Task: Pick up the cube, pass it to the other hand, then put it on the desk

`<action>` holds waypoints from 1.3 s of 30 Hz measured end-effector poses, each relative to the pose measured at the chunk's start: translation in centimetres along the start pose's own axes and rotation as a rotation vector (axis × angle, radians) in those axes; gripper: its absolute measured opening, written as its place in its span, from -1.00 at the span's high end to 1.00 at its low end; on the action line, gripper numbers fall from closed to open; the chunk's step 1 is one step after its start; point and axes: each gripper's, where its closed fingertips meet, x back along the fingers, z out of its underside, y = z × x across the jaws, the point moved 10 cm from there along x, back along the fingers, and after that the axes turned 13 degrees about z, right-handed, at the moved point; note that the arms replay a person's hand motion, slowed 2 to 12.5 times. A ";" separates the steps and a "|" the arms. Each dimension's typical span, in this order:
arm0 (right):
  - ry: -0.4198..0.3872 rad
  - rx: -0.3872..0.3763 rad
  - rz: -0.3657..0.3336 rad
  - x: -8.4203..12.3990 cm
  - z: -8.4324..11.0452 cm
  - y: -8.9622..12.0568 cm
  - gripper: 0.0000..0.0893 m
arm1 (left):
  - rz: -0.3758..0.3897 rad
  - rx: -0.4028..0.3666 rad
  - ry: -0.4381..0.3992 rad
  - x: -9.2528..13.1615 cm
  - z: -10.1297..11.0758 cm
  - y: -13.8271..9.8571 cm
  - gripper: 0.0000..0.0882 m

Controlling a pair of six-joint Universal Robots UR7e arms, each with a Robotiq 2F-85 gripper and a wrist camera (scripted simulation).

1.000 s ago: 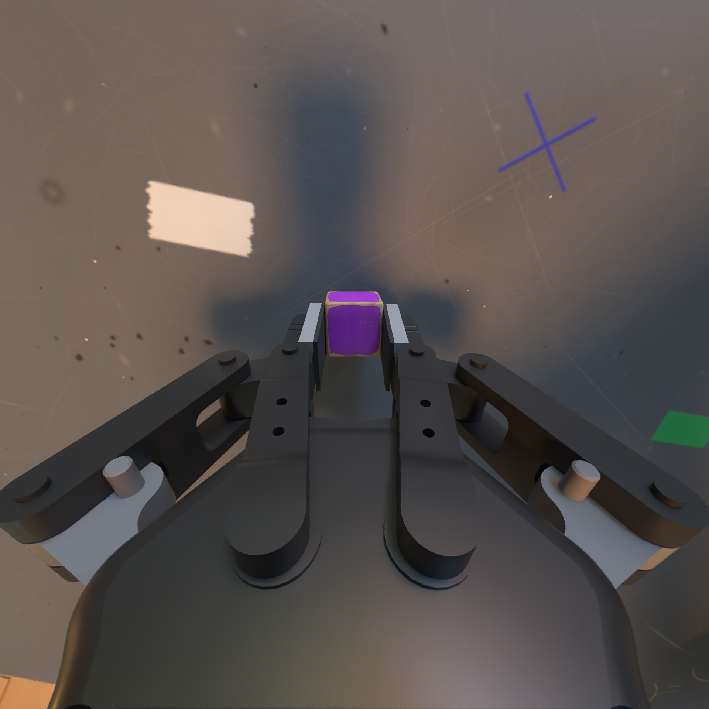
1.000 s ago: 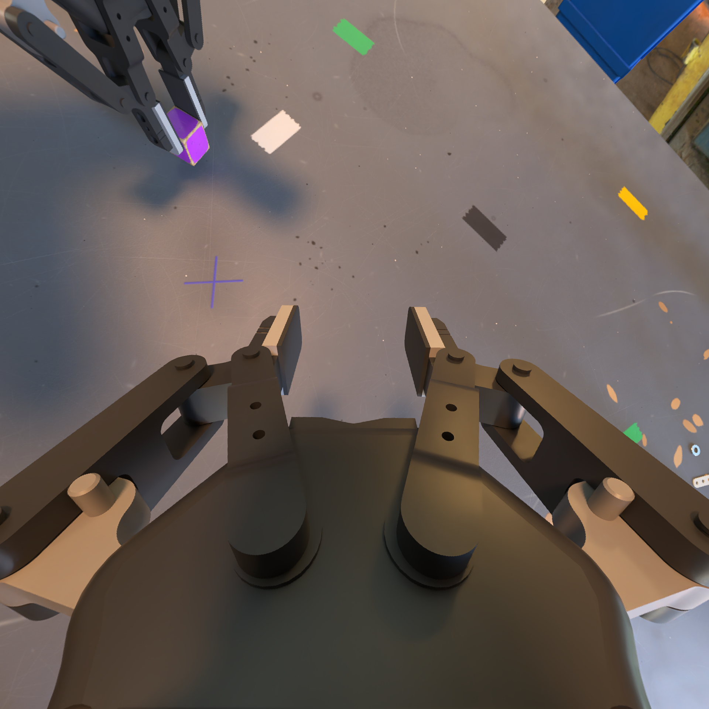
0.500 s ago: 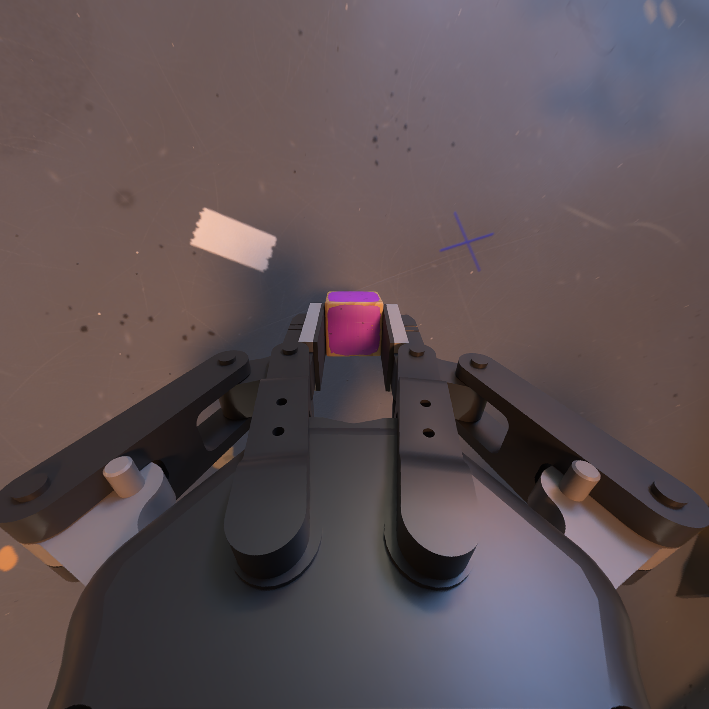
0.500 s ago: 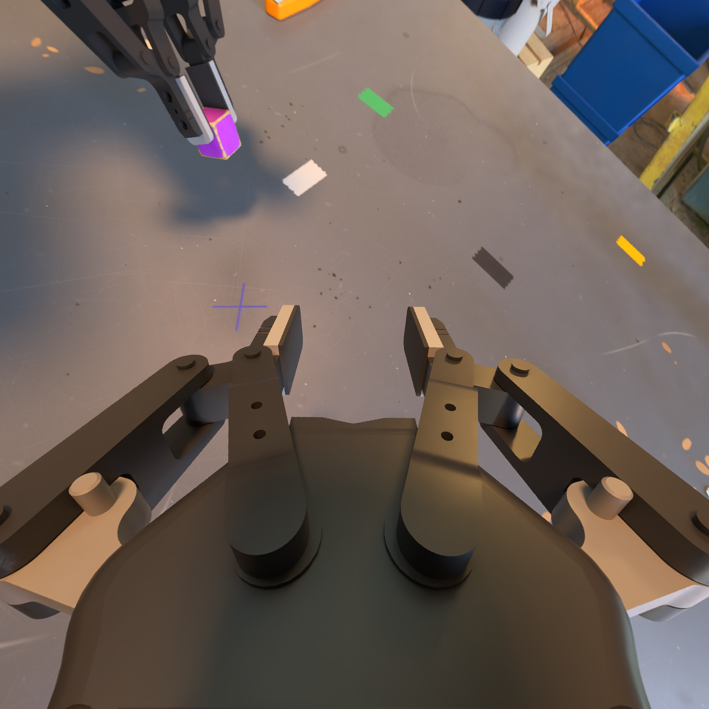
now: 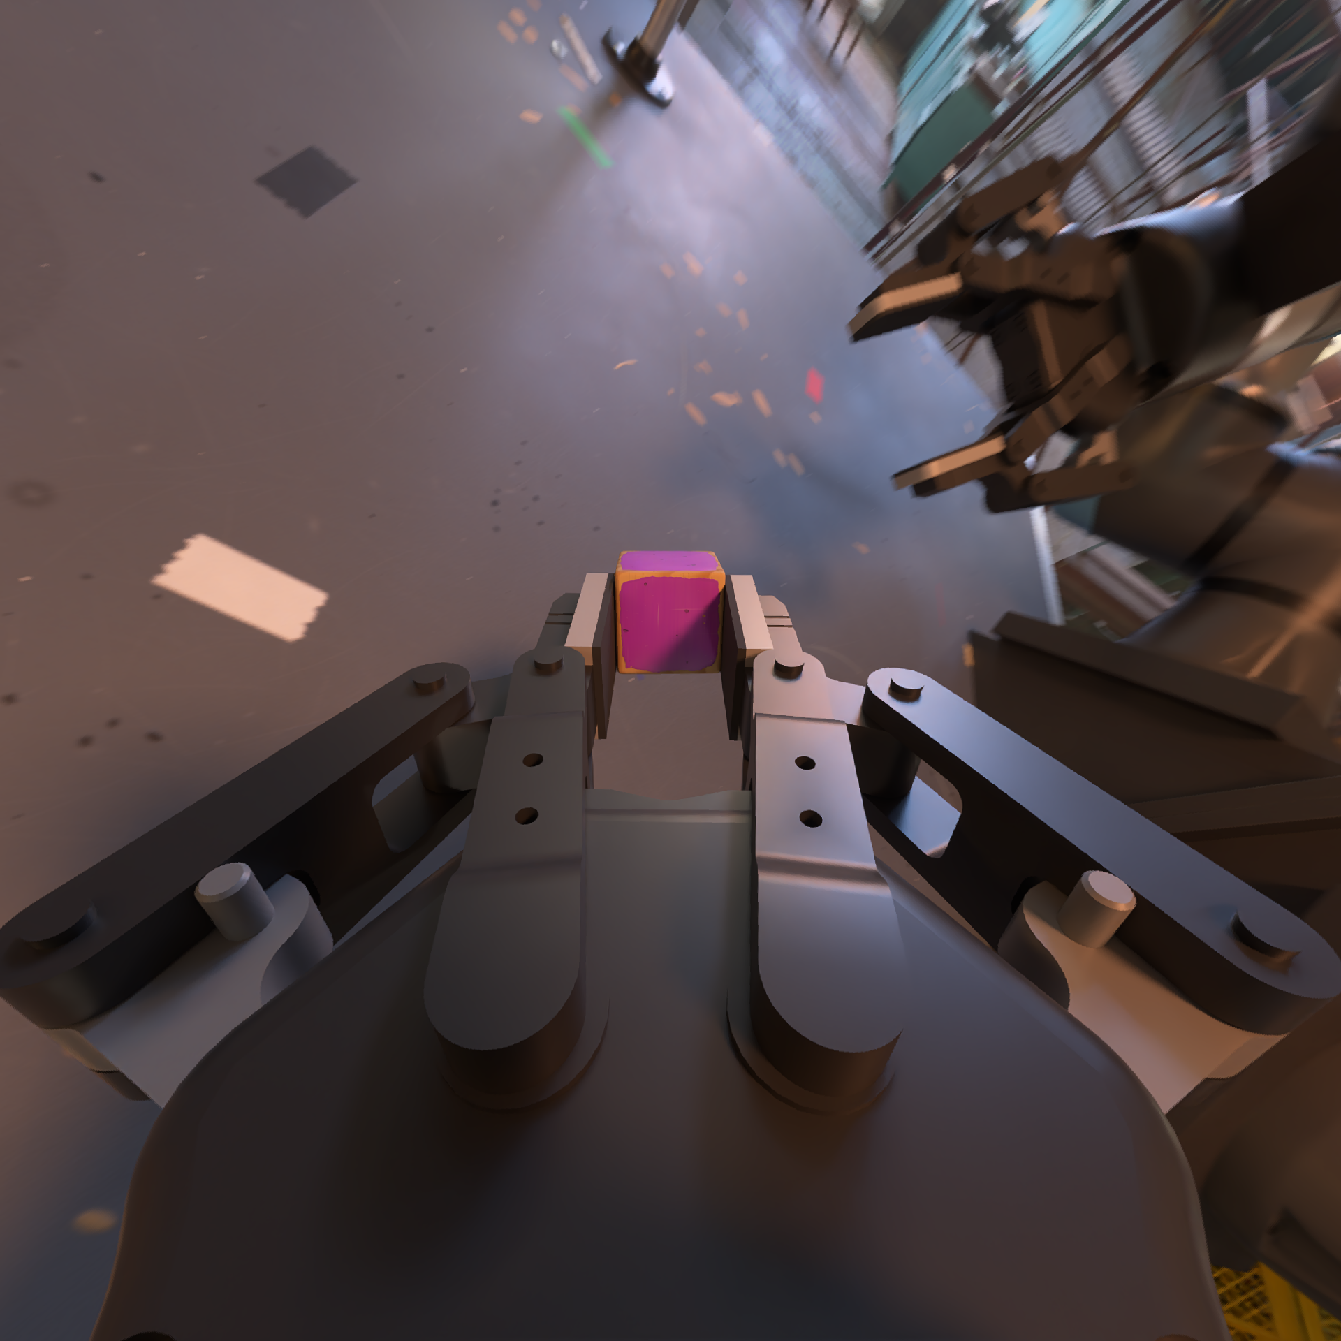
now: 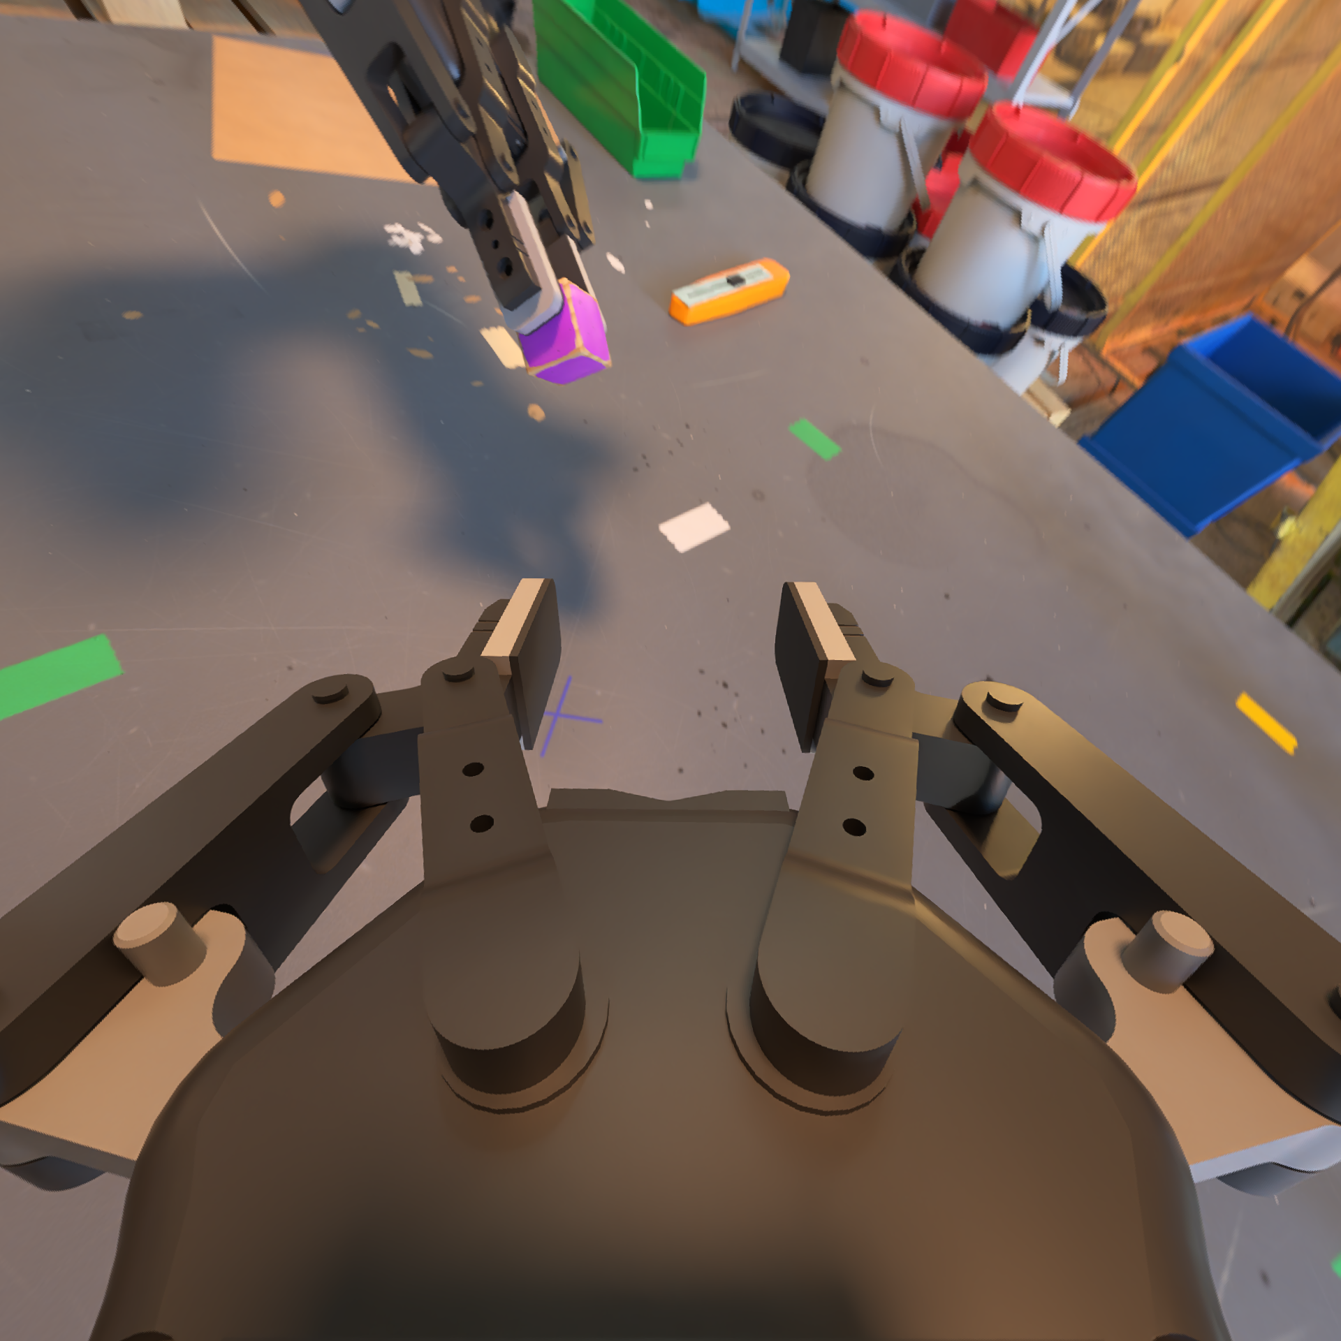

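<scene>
A purple cube (image 5: 669, 618) with yellow edges sits between the fingertips of my left gripper (image 5: 669, 617), which is shut on it and holds it well above the grey desk (image 5: 290, 363). In the right wrist view the cube (image 6: 567, 341) hangs in the left gripper (image 6: 551, 312) at upper centre. My right gripper (image 6: 667, 631) is open and empty, above the desk, some way short of the cube. It also shows in the left wrist view (image 5: 936, 384) at upper right, open and turned toward the cube.
On the desk (image 6: 943, 580) lie an orange box cutter (image 6: 729, 290), a green bin (image 6: 624, 101), tape patches (image 6: 693, 527) and a blue cross mark (image 6: 569, 718). Red-lidded buckets (image 6: 1016, 210) and blue bins (image 6: 1226, 421) stand beyond the desk's right edge.
My left gripper has lifted and tilted up with the cube, bringing the right gripper into its view. My right gripper has tilted up and the cube is nearer its centre line.
</scene>
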 end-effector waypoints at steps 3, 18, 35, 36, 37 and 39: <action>-0.077 0.027 -0.006 -0.2 -0.3 0.8 -0.23 | 0.090 0.023 -0.072 0.1 0.1 -0.7 0.43; -0.320 0.258 0.047 -1.1 -1.6 4.5 -0.31 | 0.356 0.138 -0.248 -0.6 1.1 -2.9 0.43; -0.425 0.446 0.095 -1.6 -3.2 6.8 -0.24 | 0.527 0.221 -0.250 -2.6 2.0 -4.6 0.43; -0.430 0.453 0.095 -1.6 -3.3 6.8 -0.22 | 0.531 0.223 -0.250 -2.7 2.0 -4.7 0.43; -0.434 0.458 0.095 -1.6 -3.4 6.9 -0.21 | 0.535 0.224 -0.249 -2.8 2.1 -4.7 0.43; -0.439 0.467 0.094 -1.7 -3.5 7.0 -0.21 | 0.539 0.227 -0.247 -3.1 2.1 -4.8 0.43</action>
